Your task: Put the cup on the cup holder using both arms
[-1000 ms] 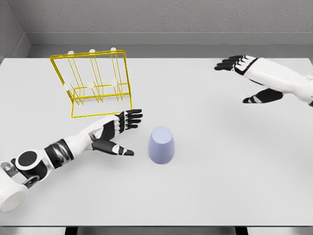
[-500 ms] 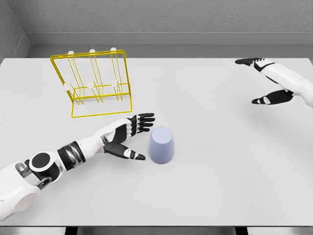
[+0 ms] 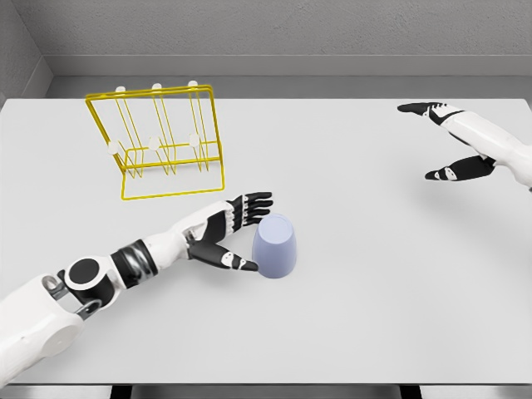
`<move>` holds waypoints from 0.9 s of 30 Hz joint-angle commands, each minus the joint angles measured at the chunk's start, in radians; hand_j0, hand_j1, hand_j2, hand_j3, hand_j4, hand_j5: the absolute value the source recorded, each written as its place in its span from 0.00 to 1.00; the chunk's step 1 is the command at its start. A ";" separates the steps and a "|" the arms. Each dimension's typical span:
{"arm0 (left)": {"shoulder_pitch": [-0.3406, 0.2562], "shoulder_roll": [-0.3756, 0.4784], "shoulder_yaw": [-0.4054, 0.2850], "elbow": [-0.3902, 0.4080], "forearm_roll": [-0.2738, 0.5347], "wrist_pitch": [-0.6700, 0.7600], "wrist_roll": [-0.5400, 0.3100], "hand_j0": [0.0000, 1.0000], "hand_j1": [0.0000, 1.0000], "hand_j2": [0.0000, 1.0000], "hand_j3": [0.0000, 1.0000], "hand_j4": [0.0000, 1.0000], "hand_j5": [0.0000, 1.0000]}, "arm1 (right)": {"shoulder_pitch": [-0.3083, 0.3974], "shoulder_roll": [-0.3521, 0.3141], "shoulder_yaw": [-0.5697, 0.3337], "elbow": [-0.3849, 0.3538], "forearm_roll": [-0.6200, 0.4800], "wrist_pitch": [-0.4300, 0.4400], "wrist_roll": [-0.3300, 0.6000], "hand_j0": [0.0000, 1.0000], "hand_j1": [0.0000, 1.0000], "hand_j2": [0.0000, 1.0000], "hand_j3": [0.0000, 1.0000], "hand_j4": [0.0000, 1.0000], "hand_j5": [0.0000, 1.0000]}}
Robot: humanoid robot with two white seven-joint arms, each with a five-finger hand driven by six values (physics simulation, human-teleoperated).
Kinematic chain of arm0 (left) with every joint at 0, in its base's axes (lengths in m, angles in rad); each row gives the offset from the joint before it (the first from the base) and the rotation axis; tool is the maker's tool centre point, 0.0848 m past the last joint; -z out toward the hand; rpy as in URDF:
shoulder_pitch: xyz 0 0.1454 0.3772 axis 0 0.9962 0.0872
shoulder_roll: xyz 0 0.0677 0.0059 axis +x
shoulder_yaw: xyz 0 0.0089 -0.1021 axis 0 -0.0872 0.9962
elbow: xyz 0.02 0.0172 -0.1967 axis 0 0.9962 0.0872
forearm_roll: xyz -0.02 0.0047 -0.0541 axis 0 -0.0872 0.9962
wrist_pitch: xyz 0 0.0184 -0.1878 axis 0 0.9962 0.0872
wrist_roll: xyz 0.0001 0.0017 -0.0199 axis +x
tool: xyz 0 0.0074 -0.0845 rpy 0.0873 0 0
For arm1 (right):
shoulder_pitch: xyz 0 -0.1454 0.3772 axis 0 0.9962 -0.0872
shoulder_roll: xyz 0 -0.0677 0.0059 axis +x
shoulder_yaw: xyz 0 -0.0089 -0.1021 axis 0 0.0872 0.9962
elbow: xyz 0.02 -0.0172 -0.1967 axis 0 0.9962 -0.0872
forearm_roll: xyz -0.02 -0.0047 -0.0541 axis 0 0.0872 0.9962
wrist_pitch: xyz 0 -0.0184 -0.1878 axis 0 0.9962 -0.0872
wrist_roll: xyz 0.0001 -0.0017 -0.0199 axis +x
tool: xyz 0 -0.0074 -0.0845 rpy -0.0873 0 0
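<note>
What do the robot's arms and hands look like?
Both arms are smooth white shells. The left arm has black bands and a round black-and-silver joint, like a disc. The left hand and right hand each have five slim black fingers with small white patches on the knuckles. No cables show.

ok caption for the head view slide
Open left hand reaches the upturned lavender cup; yellow cup holder waits behind.

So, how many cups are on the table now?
1. The cup stands upside down near the table's middle, in front of the yellow cup holder, beside the left hand.
</note>
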 commanded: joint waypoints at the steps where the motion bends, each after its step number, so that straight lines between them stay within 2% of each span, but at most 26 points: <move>1: 0.002 -0.006 -0.001 0.007 0.001 0.000 0.000 1.00 1.00 1.00 1.00 1.00 1.00 | 0.000 -0.001 0.000 -0.002 -0.008 0.002 -0.002 1.00 1.00 1.00 1.00 1.00 1.00; 18: 0.000 -0.049 -0.022 0.009 -0.028 0.000 0.001 1.00 1.00 1.00 1.00 1.00 1.00 | 0.005 0.000 0.000 -0.008 -0.011 0.002 -0.002 1.00 1.00 1.00 1.00 1.00 1.00; 22: -0.006 -0.056 -0.018 0.009 -0.025 -0.005 0.001 0.77 0.77 0.77 0.77 0.77 0.77 | 0.003 0.000 -0.002 -0.008 -0.011 0.002 -0.002 1.00 1.00 1.00 1.00 1.00 1.00; 27: -0.006 -0.059 -0.015 0.015 -0.023 -0.008 0.003 0.62 0.62 0.62 0.62 0.62 0.62 | 0.005 0.000 -0.002 -0.008 -0.011 0.002 -0.002 1.00 1.00 1.00 1.00 1.00 1.00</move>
